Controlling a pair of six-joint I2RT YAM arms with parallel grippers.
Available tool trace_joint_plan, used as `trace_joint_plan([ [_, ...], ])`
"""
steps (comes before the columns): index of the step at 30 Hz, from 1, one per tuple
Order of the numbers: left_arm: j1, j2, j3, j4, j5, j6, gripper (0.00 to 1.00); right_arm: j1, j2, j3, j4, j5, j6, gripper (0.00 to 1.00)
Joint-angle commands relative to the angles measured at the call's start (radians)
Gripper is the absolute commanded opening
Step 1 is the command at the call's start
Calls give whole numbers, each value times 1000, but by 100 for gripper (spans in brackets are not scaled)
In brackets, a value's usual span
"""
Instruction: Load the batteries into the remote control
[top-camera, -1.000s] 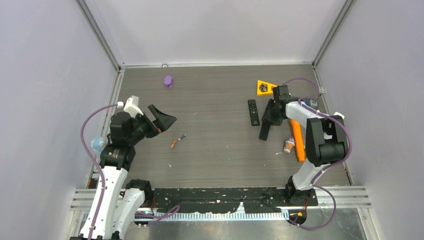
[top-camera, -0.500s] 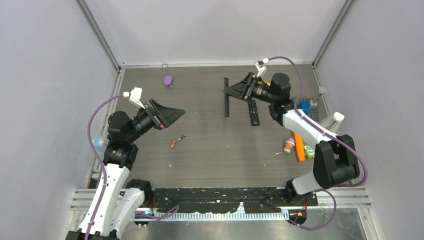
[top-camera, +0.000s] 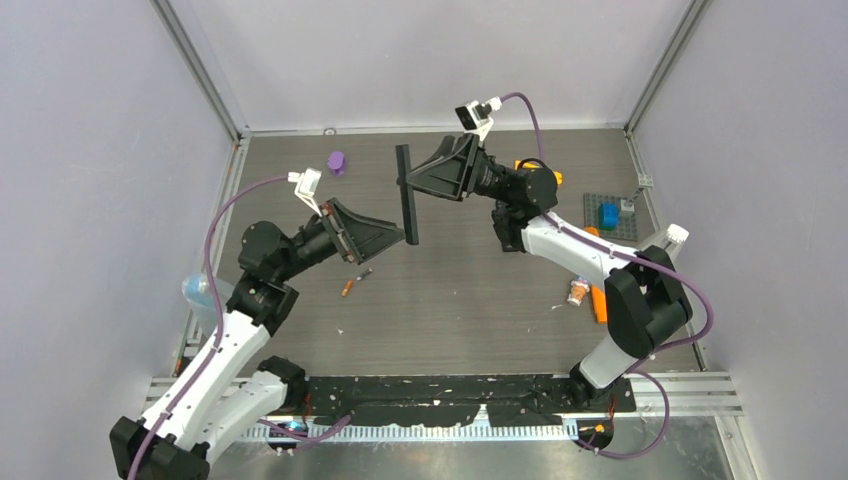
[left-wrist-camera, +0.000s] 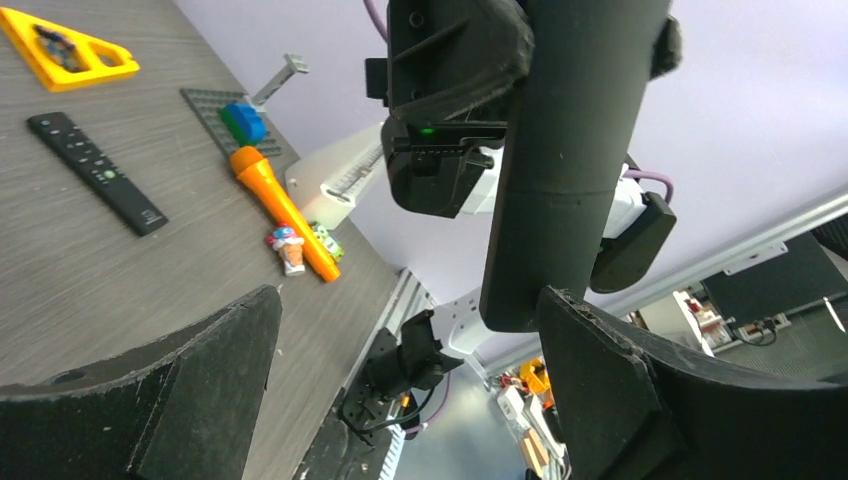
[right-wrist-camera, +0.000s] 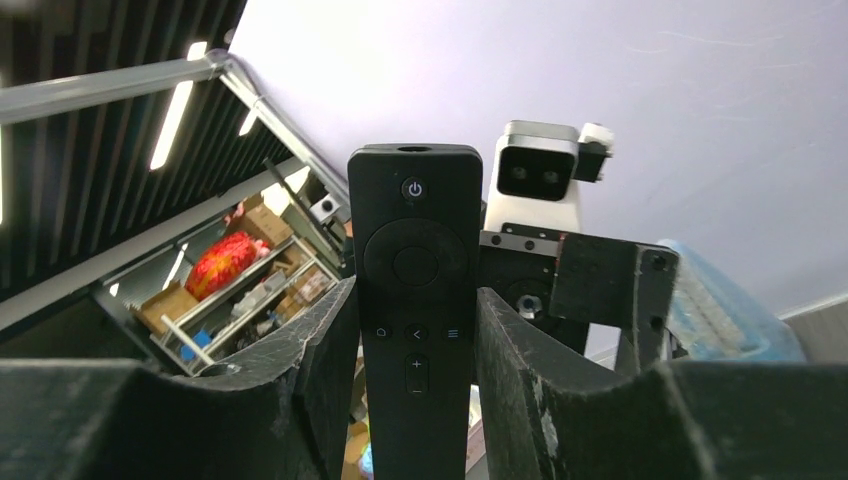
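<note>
My right gripper (top-camera: 411, 182) is shut on a black remote control (top-camera: 405, 200), held level on its edge in the air above the table's middle. In the right wrist view the remote (right-wrist-camera: 415, 290) shows its button side between the two fingers of the right gripper (right-wrist-camera: 415, 335). My left gripper (top-camera: 398, 236) is open and raised, its tips at the remote's near end. In the left wrist view the remote's back (left-wrist-camera: 570, 150) hangs just above the right finger (left-wrist-camera: 640, 400), outside the jaws. Two small batteries (top-camera: 355, 281), one orange and one dark, lie on the table below the left gripper.
A second black remote (left-wrist-camera: 97, 172) lies on the table. To the right are a yellow triangle (left-wrist-camera: 65, 50), a grey baseplate with a blue brick (top-camera: 608, 215), a long orange stick (top-camera: 598, 303) and a small figure (top-camera: 578, 291). A purple object (top-camera: 336, 161) sits at the back left.
My right arm has lifted the remote off the table's right side and carried it left to the middle. My left arm has swung right and up to meet it, still open.
</note>
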Motion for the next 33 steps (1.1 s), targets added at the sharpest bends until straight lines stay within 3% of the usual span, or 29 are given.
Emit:
trace_joint_plan([
  [1, -44, 18, 56, 164, -40, -30, 100, 48, -5, 64, 75, 16, -28, 28],
  [9, -63, 41, 71, 213, -52, -58, 100, 77, -19, 81, -47, 1, -118, 28],
  [15, -63, 30, 81, 194, -94, -44, 99, 84, -23, 70, -98, 5, -152, 26],
  [19, -62, 49, 118, 128, -91, -23, 96, 96, -41, 70, -231, 4, -242, 25],
  [22, -63, 58, 139, 67, -97, -1, 84, 97, -54, 69, -285, 8, -288, 26],
  [33, -63, 66, 154, -29, -108, 29, 22, 98, -66, 88, -418, 13, -317, 30],
])
